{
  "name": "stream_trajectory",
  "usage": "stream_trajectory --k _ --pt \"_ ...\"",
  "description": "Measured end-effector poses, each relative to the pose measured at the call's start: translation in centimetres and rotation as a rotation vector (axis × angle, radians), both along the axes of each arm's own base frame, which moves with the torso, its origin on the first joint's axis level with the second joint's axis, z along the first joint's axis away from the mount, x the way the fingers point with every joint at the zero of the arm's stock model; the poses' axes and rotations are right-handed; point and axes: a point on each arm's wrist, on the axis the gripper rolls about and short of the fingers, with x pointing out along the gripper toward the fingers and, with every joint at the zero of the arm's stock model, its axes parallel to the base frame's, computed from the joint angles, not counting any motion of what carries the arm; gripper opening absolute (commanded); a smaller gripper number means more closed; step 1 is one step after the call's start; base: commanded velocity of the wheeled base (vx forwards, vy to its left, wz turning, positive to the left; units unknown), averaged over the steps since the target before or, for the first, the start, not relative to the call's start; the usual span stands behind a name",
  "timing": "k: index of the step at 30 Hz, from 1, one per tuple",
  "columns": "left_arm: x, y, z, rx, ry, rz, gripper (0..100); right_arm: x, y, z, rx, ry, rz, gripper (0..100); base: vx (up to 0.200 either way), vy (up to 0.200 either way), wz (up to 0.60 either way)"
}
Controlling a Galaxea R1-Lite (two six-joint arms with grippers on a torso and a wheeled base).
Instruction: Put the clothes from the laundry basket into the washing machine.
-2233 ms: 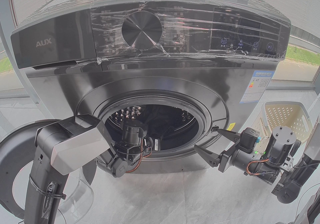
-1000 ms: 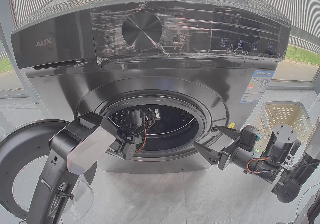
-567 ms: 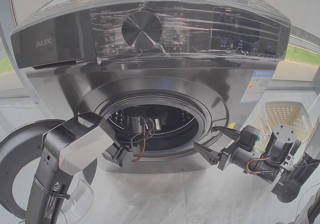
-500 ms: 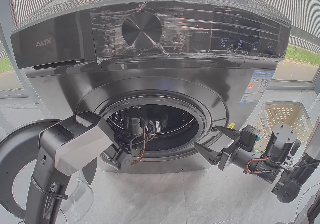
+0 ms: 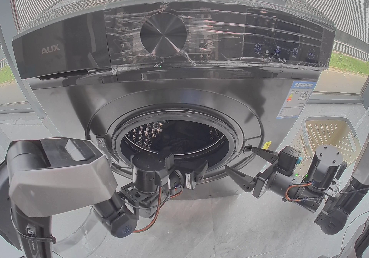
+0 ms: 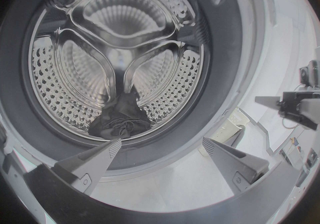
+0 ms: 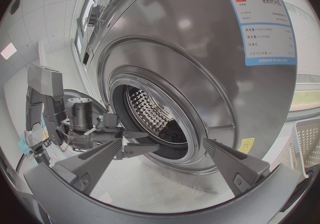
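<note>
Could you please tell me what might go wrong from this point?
The open left gripper and open right gripper hang close together at the mouth of the washing machine, so a swing could knock them together. One right finger sits near the door rim and may scrape it.

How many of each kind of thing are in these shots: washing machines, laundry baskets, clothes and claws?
Washing machine: 1
Laundry basket: 1
Dark clothes bundle: 1 (single pieces cannot be told apart)
Claws: 2, the left claw and the right claw
Total: 5
</note>
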Motion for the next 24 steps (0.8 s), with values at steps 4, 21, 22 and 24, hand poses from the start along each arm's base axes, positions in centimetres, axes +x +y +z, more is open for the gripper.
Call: stream_trajectory --k 4,21,22,24 --pt "-2.6 1.1 1.7 -0.032 -0.022 -0.021 100 -0.4 -0.3 0.0 -0.005 0.005 -0.003 100 0.0 0.0 0.0" --pt "-11.2 8.5 8.1 -0.081 -0.123 0.077 100 -2.0 -4.3 0.4 -0.019 0.023 -0.156 100 0.0 0.0 0.0" --pt "-11.5 8.8 8.2 -0.073 -0.129 0.093 100 -2.1 -4.5 0.5 -0.019 0.023 -0.161 100 -0.2 0.0 0.0" --pt "-12.0 9.3 8.1 -0.049 -0.135 0.108 100 -2.5 -4.8 0.7 -0.017 0.02 -0.168 100 -0.2 0.0 0.0"
